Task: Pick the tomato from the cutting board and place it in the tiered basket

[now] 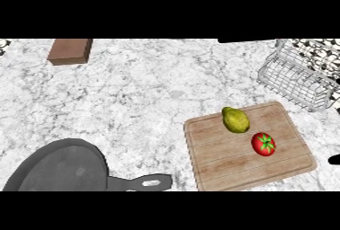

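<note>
Red tomato [263,144] lying on wooden cutting board [225,170], near yellow-green fruit [235,120]. Past board's far corner, apart: wire basket [292,78]. Only sliver of right hand [335,158] at right edge; grasp impossible to tell.

Only a small black sliver of the right robot hand [335,159] is showing at the view's right edge, looking uniformly dark with a rounded outline.

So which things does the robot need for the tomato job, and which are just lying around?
For the job: tomato, cutting board, tiered basket.

Just lying about: yellow-green fruit on the board, frying pan, brown block.
</note>
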